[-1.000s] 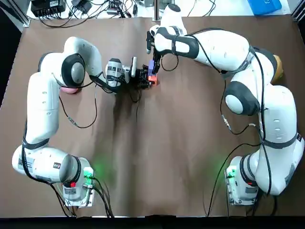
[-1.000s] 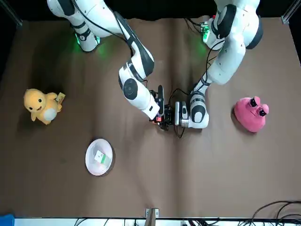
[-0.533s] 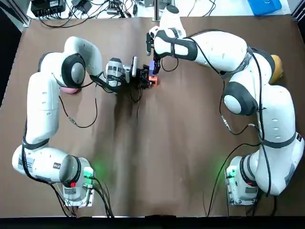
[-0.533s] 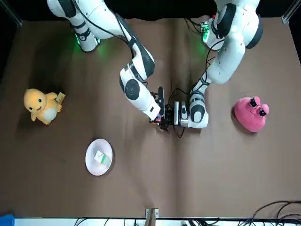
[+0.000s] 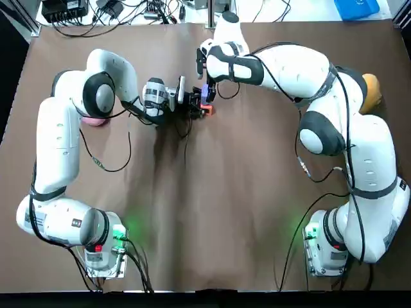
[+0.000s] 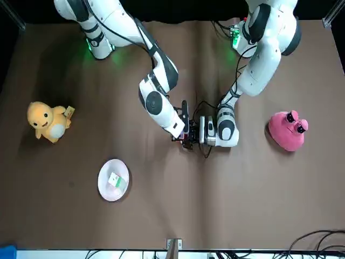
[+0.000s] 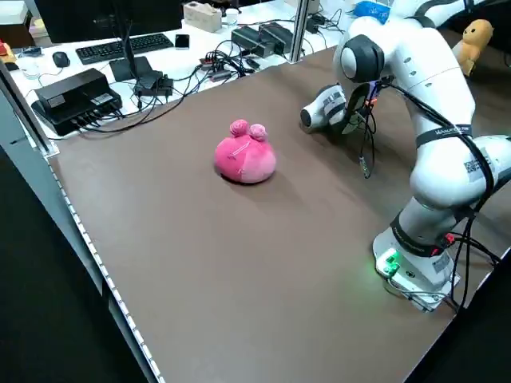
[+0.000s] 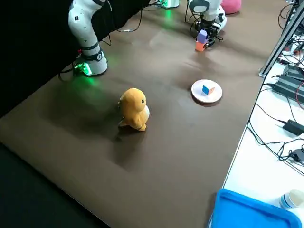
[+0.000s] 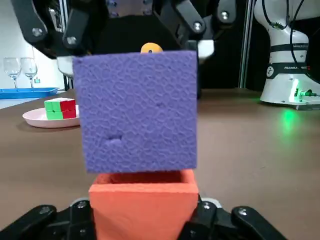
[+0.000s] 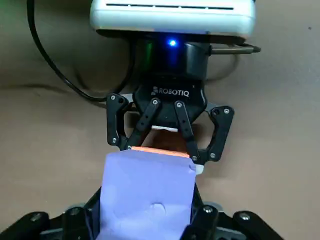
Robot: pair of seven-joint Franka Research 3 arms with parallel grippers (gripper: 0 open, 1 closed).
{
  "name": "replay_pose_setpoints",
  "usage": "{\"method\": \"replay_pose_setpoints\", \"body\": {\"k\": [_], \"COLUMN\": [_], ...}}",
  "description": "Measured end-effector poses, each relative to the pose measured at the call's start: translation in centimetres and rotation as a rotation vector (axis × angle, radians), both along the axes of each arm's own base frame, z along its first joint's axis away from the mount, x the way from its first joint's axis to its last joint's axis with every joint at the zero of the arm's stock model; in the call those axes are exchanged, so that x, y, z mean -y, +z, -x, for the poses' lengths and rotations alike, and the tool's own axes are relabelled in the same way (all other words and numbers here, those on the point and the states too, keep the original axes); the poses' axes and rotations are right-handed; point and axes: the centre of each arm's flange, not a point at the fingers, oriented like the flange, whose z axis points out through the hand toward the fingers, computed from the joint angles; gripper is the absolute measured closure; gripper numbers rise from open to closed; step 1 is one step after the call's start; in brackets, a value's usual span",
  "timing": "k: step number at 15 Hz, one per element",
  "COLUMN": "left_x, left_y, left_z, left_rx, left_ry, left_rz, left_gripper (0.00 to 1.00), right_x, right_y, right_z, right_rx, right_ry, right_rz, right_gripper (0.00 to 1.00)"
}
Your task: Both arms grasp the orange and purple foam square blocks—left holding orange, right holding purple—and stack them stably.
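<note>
A brown table [image 5: 225,192] seen from above, with two white robot arms reaching to one spot at the middle of its far side.

There, a purple block [image 8: 202,36] is held just above an orange block [image 8: 200,46]. Both are square foam cubes with no clear long side. They stand upright with flat faces level, and the orange one is held up off the table. From the left wrist camera the purple block [image 9: 136,110] looks wider than the orange block [image 9: 143,200] and overhangs it a little at one side. Whether its full weight rests on the orange cannot be told.

The left gripper [image 5: 196,106] lies low and level over the table, pointing toward the robot's right. Its fingers are clamped on the orange block's two sides. The right gripper [image 5: 207,90] reaches down from above, and its fingers pinch the purple block on two opposite sides. The right wrist camera looks down over the purple block [image 10: 147,200] at the left gripper [image 10: 167,150] facing it, with a strip of orange [image 10: 160,150] between.

Well apart from the blocks, a pink plush [image 7: 245,155] sits near the left arm. A yellow plush [image 8: 134,109] sits on the robot's right side. A small plate [image 8: 195,92] holding a coloured cube [image 8: 205,90] lies beyond the blocks, toward the far edge.
</note>
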Motion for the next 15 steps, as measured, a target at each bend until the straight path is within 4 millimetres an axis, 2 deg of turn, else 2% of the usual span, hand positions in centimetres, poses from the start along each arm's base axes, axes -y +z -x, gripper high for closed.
{"method": "replay_pose_setpoints", "body": {"k": [15], "left_x": [0.02], "left_y": [0.01], "left_z": [-0.01], "left_rx": [0.001], "left_ry": [0.0], "left_rz": [-0.001], "left_gripper": [0.4], "right_x": [-0.59], "right_y": [-0.88], "right_z": [0.36], "right_rx": [0.011], "right_ry": [0.003], "right_rz": [-0.001], "right_gripper": [0.32]}}
